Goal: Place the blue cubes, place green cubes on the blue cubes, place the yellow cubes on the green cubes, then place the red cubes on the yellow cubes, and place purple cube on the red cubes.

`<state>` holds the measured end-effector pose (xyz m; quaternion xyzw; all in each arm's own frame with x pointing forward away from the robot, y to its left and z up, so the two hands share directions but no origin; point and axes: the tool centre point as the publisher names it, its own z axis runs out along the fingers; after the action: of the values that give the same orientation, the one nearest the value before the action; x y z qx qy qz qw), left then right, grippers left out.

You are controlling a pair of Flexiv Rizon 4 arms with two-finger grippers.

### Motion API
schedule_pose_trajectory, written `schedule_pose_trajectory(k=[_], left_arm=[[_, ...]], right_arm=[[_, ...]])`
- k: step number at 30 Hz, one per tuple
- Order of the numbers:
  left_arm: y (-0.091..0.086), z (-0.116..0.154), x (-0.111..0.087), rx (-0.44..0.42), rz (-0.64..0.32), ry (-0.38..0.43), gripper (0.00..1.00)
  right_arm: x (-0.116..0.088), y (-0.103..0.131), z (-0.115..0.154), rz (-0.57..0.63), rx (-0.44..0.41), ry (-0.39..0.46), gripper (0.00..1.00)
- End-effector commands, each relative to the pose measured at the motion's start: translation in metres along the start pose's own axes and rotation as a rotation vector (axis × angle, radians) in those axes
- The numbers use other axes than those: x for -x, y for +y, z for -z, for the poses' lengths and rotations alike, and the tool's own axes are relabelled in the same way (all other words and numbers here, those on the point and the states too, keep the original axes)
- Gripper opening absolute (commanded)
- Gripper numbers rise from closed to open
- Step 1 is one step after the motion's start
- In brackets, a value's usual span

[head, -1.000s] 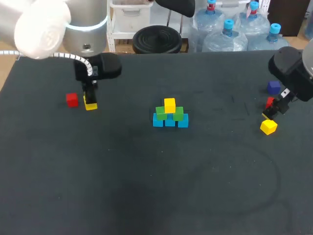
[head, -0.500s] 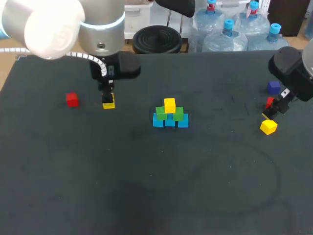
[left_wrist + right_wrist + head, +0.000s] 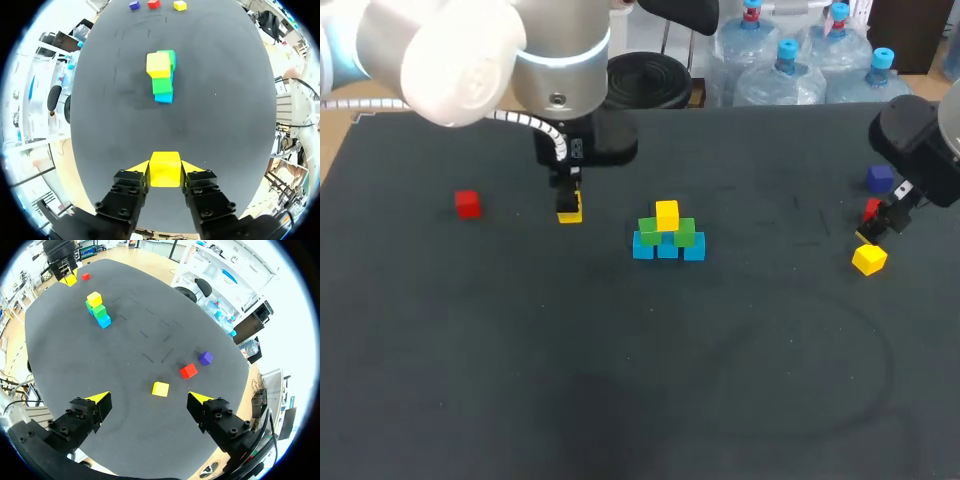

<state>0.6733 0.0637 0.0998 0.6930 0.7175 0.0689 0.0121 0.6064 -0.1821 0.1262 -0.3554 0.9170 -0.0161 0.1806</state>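
Table (image 3: 620,380): dark and flat, carrying everything.

Left arm (image 3: 560,60): comes in from my left side, wrist pointing down.

Stack (image 3: 161,75): well ahead of my left end effector (image 3: 568,200). Blue cubes (image 3: 668,249) are at the base, green cubes (image 3: 682,232) are on them, and one top yellow cube (image 3: 667,213) crowns it. It stands on its own, with nothing touching it.

Left end effector: clamped on the held yellow cube (image 3: 165,170). Both yellow tips press its opposite side faces, and its top face shows between the fingers. The cube hangs well above the table.

Right end effector (image 3: 150,398): fingers spread wide, holding nothing. The loose yellow cube (image 3: 160,388) lies just ahead, roughly between the fingers' lines. The near red cube (image 3: 188,371) is beyond it, and the purple cube (image 3: 205,358) further beyond. All three sit apart from each other.

Far red cube (image 3: 467,204): alone on the table, off to the outer side of my left end effector.

Handling, my judgement:
- The cubes look small, rigid and light, with flat and probably smooth faces.
- The best hold is square on two opposite side faces, near mid-height, leaving the bottom face free to seat.
- A crooked pinch could let a cube twist.
- The stack looks easy to knock over, so lower gently and open without dragging.
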Motion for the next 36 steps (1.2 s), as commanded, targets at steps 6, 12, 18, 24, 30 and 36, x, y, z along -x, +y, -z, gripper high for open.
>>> schedule_pose_trajectory(k=[6, 12, 18, 24, 30, 36], left_arm=[[-0.001, 0.004, 0.020, -0.004, -0.028, -0.004, 0.00], [-0.002, 0.008, 0.030, 0.004, -0.049, -0.024, 0.00], [-0.006, 0.011, 0.039, 0.041, -0.063, -0.032, 0.00], [-0.005, 0.015, 0.038, 0.054, -0.060, -0.045, 0.00], [-0.005, 0.015, 0.038, 0.054, -0.060, -0.045, 0.00], [-0.005, 0.015, 0.038, 0.054, -0.060, -0.045, 0.00]], right_arm=[[-0.001, 0.001, -0.001, -0.002, -0.004, -0.003, 1.00], [-0.001, 0.001, -0.001, -0.002, -0.004, -0.003, 1.00], [-0.001, 0.001, -0.001, -0.002, -0.004, -0.003, 1.00], [-0.001, 0.001, -0.001, -0.002, -0.004, -0.003, 1.00], [-0.001, 0.001, -0.001, -0.002, -0.004, -0.003, 1.00], [-0.001, 0.001, -0.001, -0.002, -0.004, -0.003, 1.00]])
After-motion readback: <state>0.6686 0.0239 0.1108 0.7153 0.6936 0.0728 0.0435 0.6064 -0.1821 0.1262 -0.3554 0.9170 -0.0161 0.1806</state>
